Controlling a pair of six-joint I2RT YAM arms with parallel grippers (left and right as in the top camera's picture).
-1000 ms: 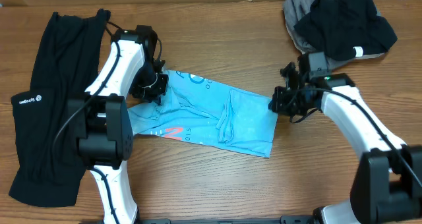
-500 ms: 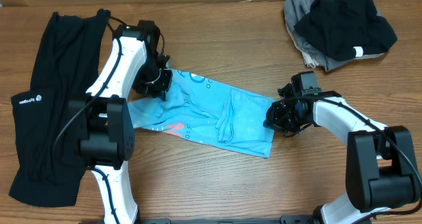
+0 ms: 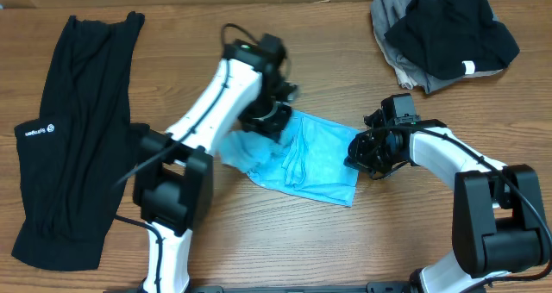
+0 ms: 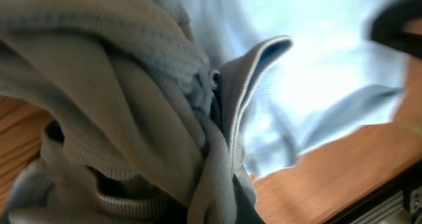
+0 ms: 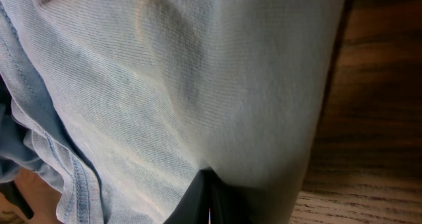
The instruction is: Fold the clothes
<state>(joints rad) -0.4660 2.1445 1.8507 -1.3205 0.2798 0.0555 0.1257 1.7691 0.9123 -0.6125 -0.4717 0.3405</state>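
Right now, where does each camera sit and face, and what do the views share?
Overhead: above the table, facing straight down; shows left gripper, right gripper, blue T-shirt, long black garment.
Left wrist: beside the left gripper, close against bunched T-shirt cloth; its fingers are buried.
Right wrist: beside the right gripper, facing T-shirt edge and wood; two dark fingertips show.
All three share the blue T-shirt.

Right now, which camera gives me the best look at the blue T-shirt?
Overhead. It shows nearly the whole blue T-shirt on the table, its left end gathered up. The left wrist shows only blurred, bunched fabric; the right wrist only a close patch.
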